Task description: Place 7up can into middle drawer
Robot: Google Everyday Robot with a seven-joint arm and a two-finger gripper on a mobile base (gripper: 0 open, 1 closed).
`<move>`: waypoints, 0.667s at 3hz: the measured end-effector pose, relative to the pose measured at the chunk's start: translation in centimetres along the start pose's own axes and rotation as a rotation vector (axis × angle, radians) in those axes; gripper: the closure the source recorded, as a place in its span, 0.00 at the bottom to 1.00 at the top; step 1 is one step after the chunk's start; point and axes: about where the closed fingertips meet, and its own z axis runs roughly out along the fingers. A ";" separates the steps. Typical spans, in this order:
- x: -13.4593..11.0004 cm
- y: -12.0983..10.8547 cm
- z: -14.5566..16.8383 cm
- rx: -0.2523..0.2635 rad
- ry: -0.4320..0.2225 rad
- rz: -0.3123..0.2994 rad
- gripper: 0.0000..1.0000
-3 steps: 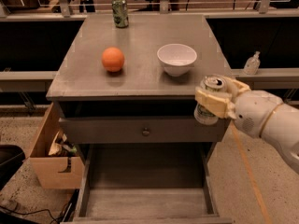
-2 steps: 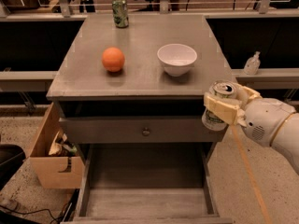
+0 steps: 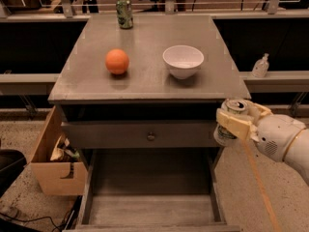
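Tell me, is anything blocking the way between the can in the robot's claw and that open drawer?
Nothing visible does. The gripper holds the 7up can just right of the cabinet, higher than the pulled-out middle drawer, whose visible floor has nothing on it.

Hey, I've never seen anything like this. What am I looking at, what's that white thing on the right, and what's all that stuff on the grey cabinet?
The white thing is a robot's arm. At its tip is a two-finger gripper, low on the right beside the cabinet. It is closed around a pale 7up can and holds it in the air.

A single camera looks down at the cabinet's front from above; where it is mounted I cannot tell.

On the cabinet top sit an orange ball, a white bowl and, at the far edge, a darker green can. Below the top is a shut drawer with a round knob. Under that, the middle drawer is pulled open. The held can is off to its right, not yet over it.
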 end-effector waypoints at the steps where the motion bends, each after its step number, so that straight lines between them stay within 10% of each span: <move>1: 6.3 -2.8 -1.7 -0.080 0.044 0.012 1.00; 2: 12.5 -3.3 -1.3 -0.242 0.095 0.051 1.00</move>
